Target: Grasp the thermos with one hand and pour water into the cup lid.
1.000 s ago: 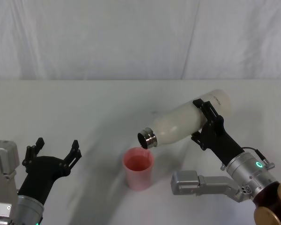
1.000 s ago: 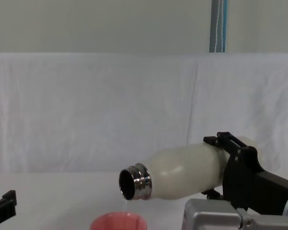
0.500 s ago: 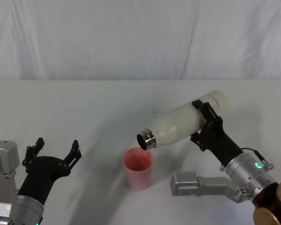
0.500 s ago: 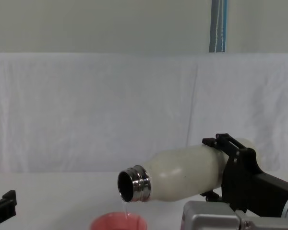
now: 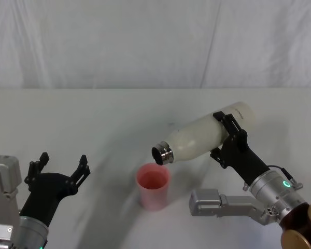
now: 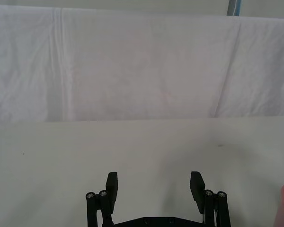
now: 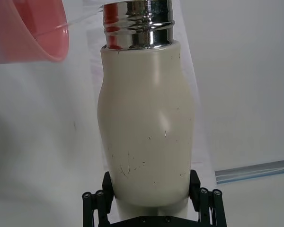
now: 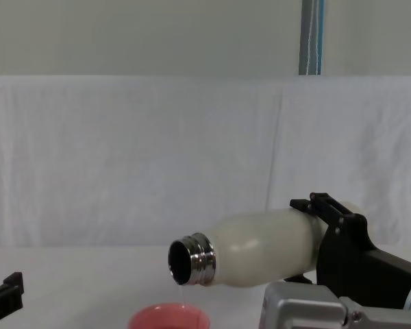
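Jaws, R: right gripper (image 5: 229,136) clenched round the thermos (image 5: 207,136), one black finger on each side of the lower body; in the right wrist view the fingers (image 7: 195,185) press both flanks of the bottle near its base.
Jaws, L: left gripper (image 5: 59,168) spread wide, nothing between the fingers; low at the robot's left, near the table's front edge, well apart from the cup lid.
Thermos: cream-white, held off the table and tipped almost flat, base up toward the right, steel neck (image 8: 192,259) lower, pointing left and slightly down. Mouth open, no cap on it.
Neck vs cup: mouth sits just above the cup lid's (image 5: 153,185) far rim, not touching.
Water: thin thread falling from the lip in the chest view, approx over the pink rim (image 8: 170,317); clear streak from the mouth into the cup also in the right wrist view.
Cup lid: pink, upright on the white table (image 5: 93,119), centre-front, between the two arms, nearer the R one. Contents level: cannot tell.
R arm: silver-grey wrist w/ green light comes in from the lower right.
Backdrop: white cloth (image 5: 145,41) hung behind the table.
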`<action>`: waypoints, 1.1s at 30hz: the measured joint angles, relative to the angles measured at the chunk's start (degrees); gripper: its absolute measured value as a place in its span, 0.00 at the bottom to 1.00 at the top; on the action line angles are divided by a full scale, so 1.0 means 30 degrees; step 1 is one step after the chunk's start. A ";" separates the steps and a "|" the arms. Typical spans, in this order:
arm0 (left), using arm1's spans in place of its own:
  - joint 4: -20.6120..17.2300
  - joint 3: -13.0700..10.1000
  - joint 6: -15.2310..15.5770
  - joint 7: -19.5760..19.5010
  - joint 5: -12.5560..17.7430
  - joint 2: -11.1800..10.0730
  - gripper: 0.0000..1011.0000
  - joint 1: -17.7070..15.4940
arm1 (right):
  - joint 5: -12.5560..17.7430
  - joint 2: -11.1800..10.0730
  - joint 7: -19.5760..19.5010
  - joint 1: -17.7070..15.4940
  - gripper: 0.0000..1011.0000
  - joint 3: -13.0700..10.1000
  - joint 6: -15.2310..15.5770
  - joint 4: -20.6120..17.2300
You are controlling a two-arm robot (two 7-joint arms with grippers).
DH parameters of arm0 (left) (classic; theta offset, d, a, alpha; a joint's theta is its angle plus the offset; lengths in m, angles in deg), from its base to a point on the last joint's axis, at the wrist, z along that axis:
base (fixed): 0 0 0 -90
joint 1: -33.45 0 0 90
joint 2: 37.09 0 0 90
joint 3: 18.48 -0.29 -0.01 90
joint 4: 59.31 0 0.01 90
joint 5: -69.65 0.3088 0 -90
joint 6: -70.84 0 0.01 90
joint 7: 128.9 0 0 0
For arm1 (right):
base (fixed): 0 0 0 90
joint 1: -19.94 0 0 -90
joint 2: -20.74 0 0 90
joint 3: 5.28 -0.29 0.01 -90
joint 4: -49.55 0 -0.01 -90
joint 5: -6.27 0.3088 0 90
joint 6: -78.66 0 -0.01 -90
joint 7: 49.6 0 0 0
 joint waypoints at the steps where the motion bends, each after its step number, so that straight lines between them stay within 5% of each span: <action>1: 0.0000 0.0001 0.0000 0.0001 0.0000 -0.0001 0.99 0.0000 | 0.0040 0.0008 0.0027 -0.0018 0.95 -0.0018 -0.0009 -0.0023; 13: 0.0000 0.0001 0.0001 0.0001 0.0000 0.0000 0.99 0.0000 | 0.1080 0.0165 0.0529 -0.0337 0.95 -0.0454 -0.0247 -0.0364; 33: 0.0000 0.0001 0.0000 0.0001 0.0000 0.0000 0.99 0.0000 | 0.7618 0.1401 0.3616 -0.1775 0.95 -0.3497 -0.0969 -0.1937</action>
